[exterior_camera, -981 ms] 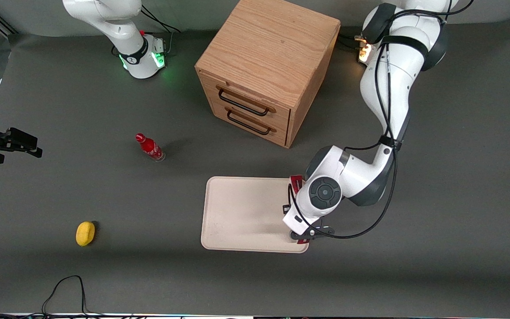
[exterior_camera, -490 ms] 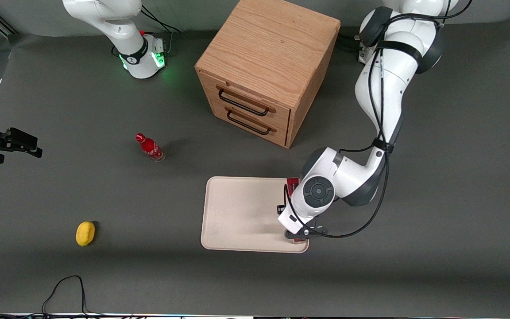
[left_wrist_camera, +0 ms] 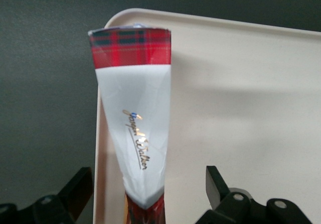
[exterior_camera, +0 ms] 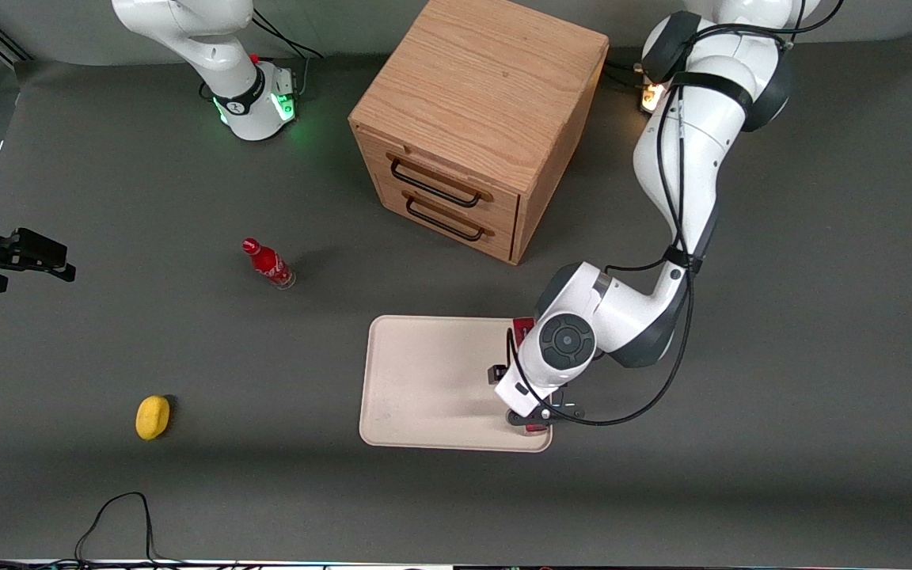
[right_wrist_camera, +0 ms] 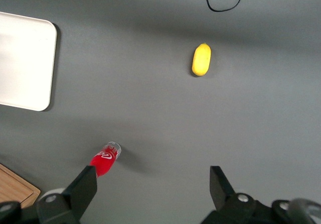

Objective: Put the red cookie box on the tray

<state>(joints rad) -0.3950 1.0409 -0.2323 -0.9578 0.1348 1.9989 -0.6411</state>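
Hovering fingers (left_wrist_camera: 145,194) — box (left_wrist_camera: 134,113) over tray (left_wrist_camera: 251,108)

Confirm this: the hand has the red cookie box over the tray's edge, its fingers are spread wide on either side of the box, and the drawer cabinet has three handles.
One detail is wrong. The front view shows two handles on the drawer cabinet, not three. The rest stands: the hand has its fingers spread wide beside the red cookie box, over the tray edge.
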